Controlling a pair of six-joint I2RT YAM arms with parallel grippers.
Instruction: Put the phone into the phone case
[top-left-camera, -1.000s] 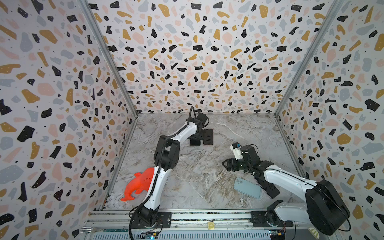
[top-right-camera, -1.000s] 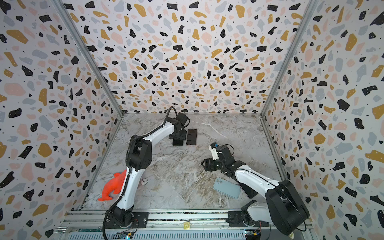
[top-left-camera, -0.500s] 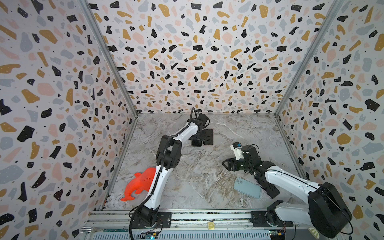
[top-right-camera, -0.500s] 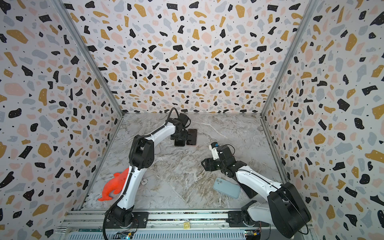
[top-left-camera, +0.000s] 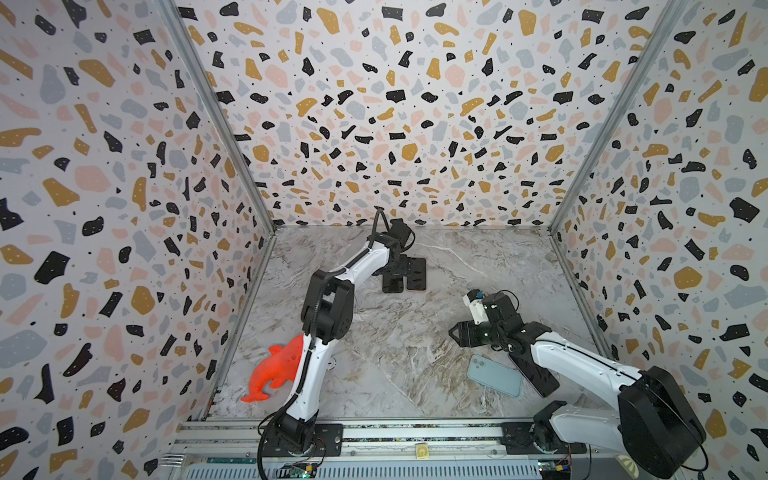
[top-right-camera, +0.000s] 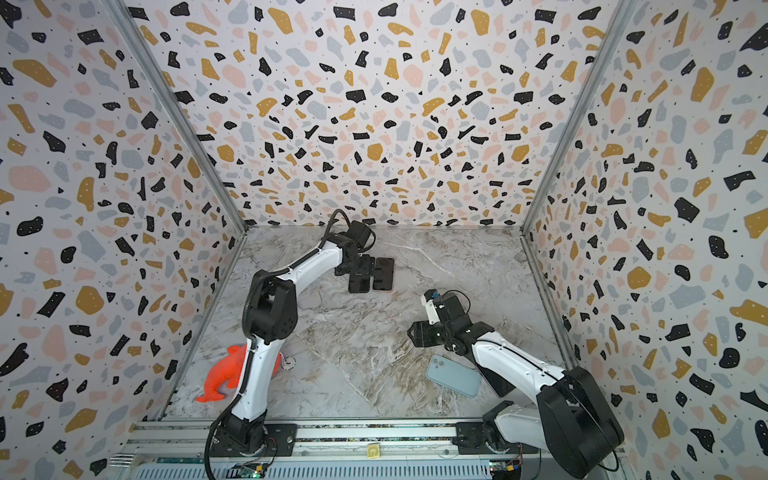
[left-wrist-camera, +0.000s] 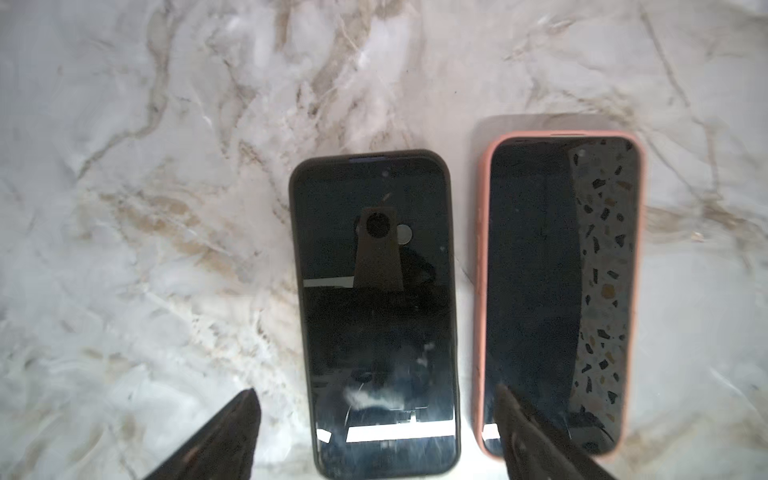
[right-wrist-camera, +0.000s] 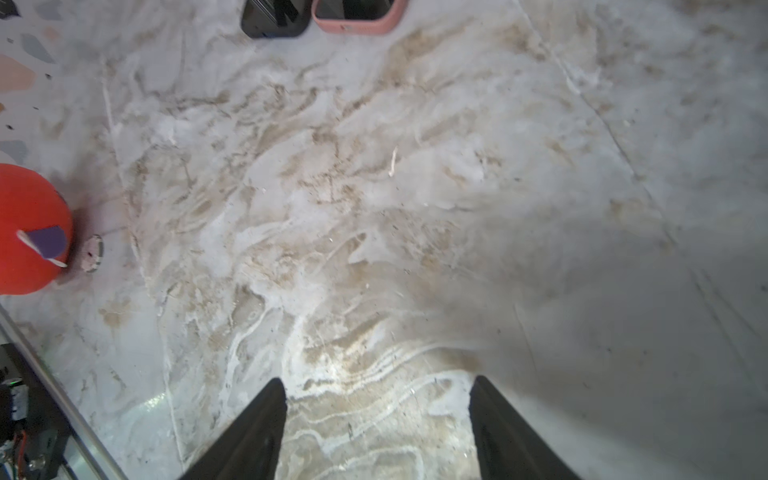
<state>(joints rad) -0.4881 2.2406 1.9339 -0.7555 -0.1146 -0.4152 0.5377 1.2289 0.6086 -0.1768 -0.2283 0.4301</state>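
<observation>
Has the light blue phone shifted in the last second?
No. The light blue phone lies flat in the same spot as before, just as far from the front rail.

Even, bright overhead light; glare streaks the dark phone screen, and wrist views seem slightly soft at the edges.

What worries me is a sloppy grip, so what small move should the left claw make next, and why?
Probably nudge the left claw sideways, away from the pink-cased phone, before lowering. Its jaws stand open astride the black phone, but one finger overlaps the pink case's edge, so closing now might catch both.
</observation>
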